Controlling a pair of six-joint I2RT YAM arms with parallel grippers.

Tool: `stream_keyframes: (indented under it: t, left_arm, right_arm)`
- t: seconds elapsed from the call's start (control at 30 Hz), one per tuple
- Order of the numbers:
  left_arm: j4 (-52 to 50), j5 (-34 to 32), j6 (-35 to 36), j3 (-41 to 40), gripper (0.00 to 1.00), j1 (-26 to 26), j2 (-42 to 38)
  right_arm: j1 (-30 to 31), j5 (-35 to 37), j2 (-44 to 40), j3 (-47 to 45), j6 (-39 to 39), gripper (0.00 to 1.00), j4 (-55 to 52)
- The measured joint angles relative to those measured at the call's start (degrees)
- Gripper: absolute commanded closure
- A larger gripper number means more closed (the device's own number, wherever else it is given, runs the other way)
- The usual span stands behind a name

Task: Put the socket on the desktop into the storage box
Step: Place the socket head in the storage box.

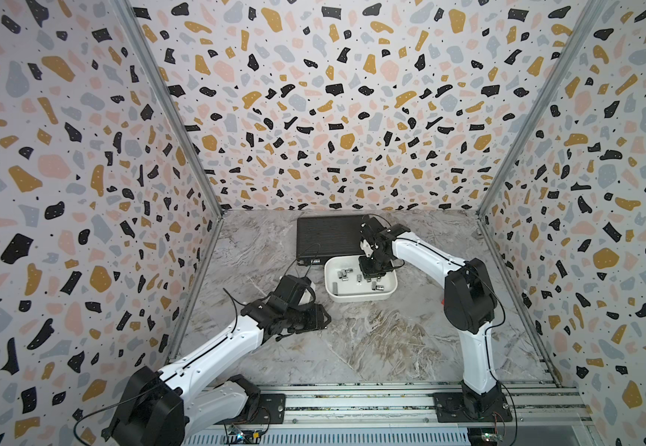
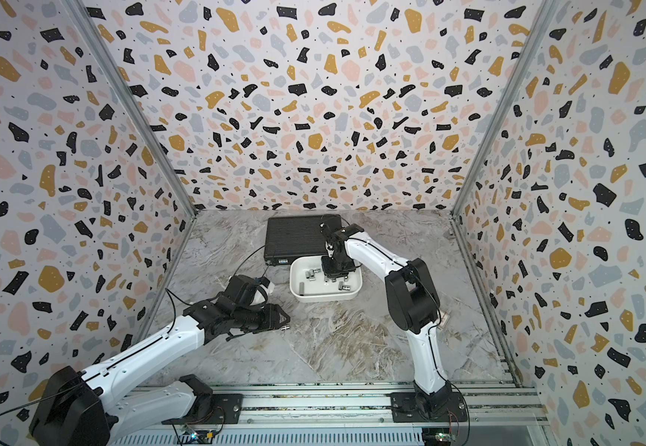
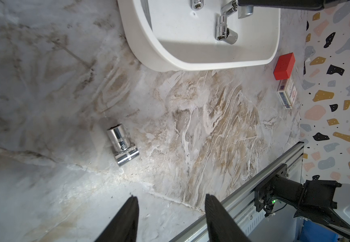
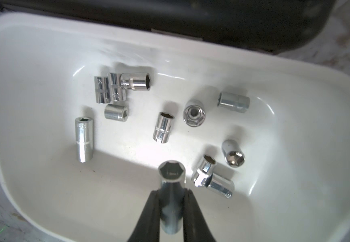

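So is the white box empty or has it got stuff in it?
Not empty: the storage box has several chrome sockets lying on its floor.

Socket (image 3: 122, 144) on desktop (image 3: 190, 125) (poss. two joined).

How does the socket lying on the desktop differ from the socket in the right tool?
The desktop socket lies on its side, ungripped; the held socket is clamped in the right tool above the storage box. The desktop socket looks stubby, the held socket long and slim. Both are shiny chrome.
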Motion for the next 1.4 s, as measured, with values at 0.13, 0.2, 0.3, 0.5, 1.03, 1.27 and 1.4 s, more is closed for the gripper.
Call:
stream_keyframes:
  t: [0.13, 0.2, 0.3, 0.5, 1.03, 1.27, 1.4]
  left_arm:
    - [0.17, -0.02, 0.00, 0.00, 0.45, 0.00, 0.17]
    - [0.20, -0.02, 0.00, 0.00, 0.45, 0.00, 0.17]
    - [0.20, -0.02, 0.00, 0.00, 0.45, 0.00, 0.17]
    - [0.20, -0.04, 0.00, 0.00, 0.45, 0.00, 0.17]
    - [0.07, -0.35, 0.00, -0.02, 0.46, 0.00, 0.15]
    - [-1.03, -1.62, 0.02, -0.02, 0.46, 0.00, -0.33]
    - [-2.56, -2.95, 0.02, -0.02, 0.45, 0.00, -0.50]
  right_arm:
    - [0.00, -1.77, 2.69, 2.89, 0.59, 0.83, -0.15]
    - [0.00, -2.67, 3.82, 4.02, 0.94, 0.83, -0.17]
    - [0.00, -3.93, 5.25, 5.55, 1.44, 0.82, -0.20]
    - [0.00, -5.66, 7.28, 7.89, 2.19, 0.79, -0.24]
    - [0.02, -6.23, 8.33, 8.52, 3.13, 0.63, -0.22]
    - [0.20, -6.01, 6.95, 7.19, 2.93, 0.63, -0.02]
    - [0.66, -5.84, 1.70, 2.64, 2.84, 0.63, 1.16]
